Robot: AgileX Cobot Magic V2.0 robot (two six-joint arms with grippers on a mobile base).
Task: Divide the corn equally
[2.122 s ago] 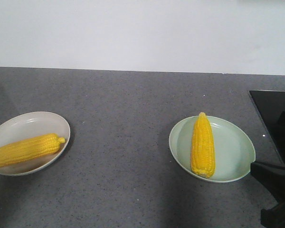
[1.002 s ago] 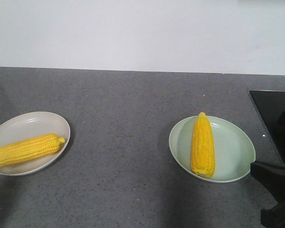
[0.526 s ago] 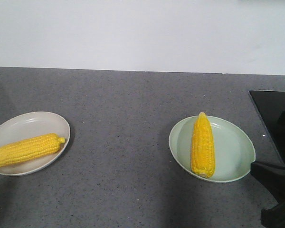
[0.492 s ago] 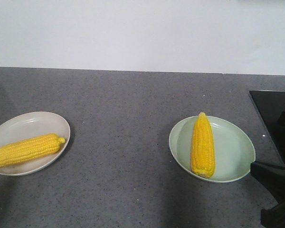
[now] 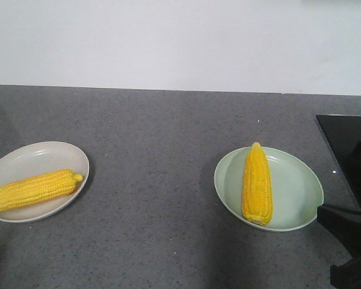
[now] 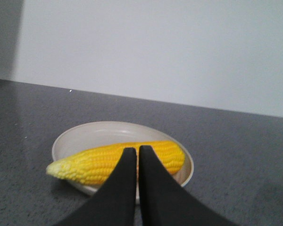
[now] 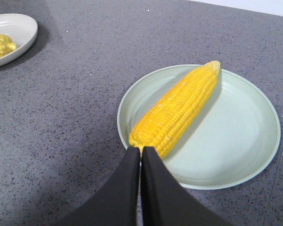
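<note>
One corn cob (image 5: 32, 190) is laid on the beige plate (image 5: 45, 155) at left and one cob (image 5: 256, 183) on the green plate (image 5: 298, 186) at right, so the share is judged equal, with both the left gripper (image 6: 137, 153) and right gripper (image 7: 141, 151) pressed closed and empty.

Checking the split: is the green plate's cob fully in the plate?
Yes. The corn lies flat inside the green plate, tip resting near the rim; shut right hand holds nothing.

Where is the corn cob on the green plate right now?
In the front view, the cob lies on the left part of the pale green plate, right of centre, tip pointing to the wall.
</note>
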